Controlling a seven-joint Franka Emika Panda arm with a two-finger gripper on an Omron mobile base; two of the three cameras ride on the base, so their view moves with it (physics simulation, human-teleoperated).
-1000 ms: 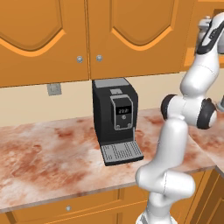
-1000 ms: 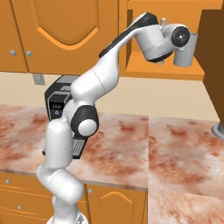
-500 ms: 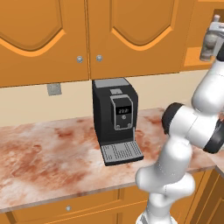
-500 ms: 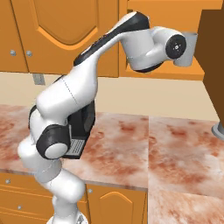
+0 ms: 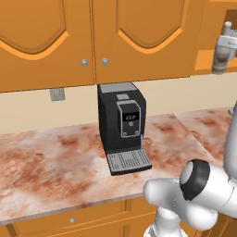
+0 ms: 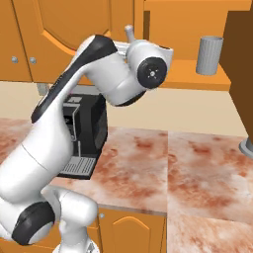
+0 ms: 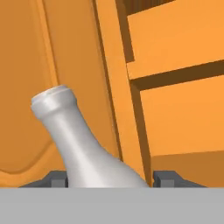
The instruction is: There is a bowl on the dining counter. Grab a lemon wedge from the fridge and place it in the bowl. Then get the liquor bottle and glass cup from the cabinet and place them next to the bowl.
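Observation:
My gripper (image 7: 109, 179) is shut on the liquor bottle (image 7: 83, 144), a greyish bottle that leans left between the two dark fingertips (image 7: 54, 178). In the right base view the bottle's neck (image 6: 129, 33) sticks up behind my wrist, well left of the open cabinet (image 6: 197, 79). In the left base view the liquor bottle (image 5: 221, 53) hangs at the top right, in front of the shelf. The glass cup (image 6: 210, 54) stands upright on the cabinet's lower shelf, apart from the bottle. The bowl, lemon wedge, fridge and dining counter are out of view.
A black coffee machine (image 5: 121, 125) stands against the wall on the marbled counter (image 5: 46, 162), under closed wall cabinet doors (image 5: 139, 37). The open cabinet's dark door (image 6: 239, 74) juts out at the right. A grey object (image 6: 247, 146) sits at the counter's right edge.
The hand has pulled back out of the cabinet with the bottle, moving left in the right base view and uncovering the glass cup. The elbow has folded down low.

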